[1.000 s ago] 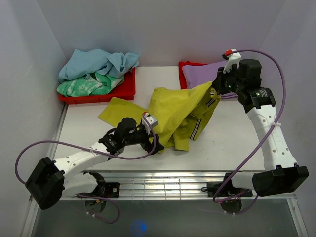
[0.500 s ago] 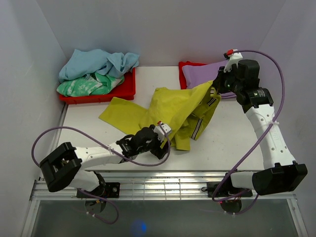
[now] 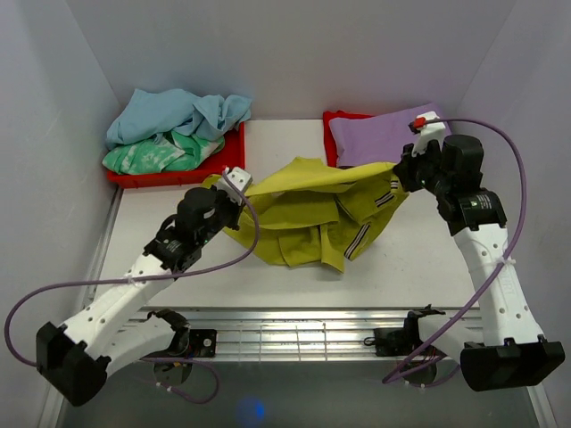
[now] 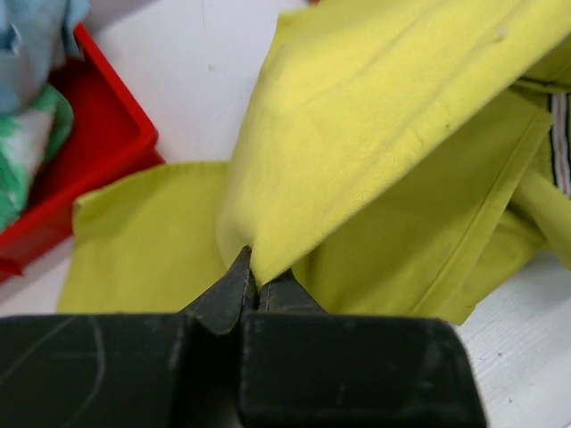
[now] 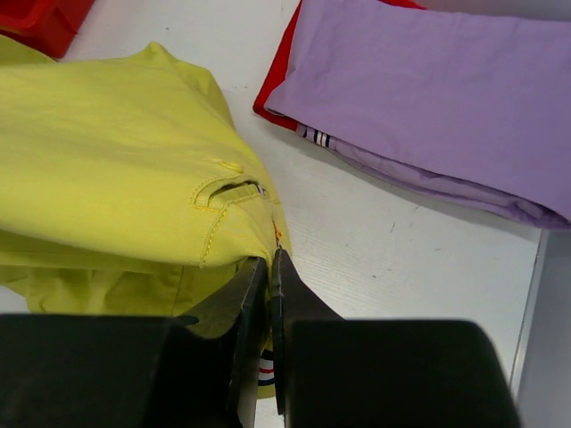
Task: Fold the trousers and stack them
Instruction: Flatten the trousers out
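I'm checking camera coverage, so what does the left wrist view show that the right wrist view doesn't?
Only the left wrist: the light blue garment and the green-patterned garment. Only the right wrist: the lilac garment and a pocket slit on the trousers. Both: the trousers pinched shut, by the left fingers or the right fingers, and the white table.

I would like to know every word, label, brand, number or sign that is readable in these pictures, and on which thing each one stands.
None: no view shows any readable text.
The trousers carry only a striped band, with no letters on it.
The lilac garment and the red tray show no print or label.
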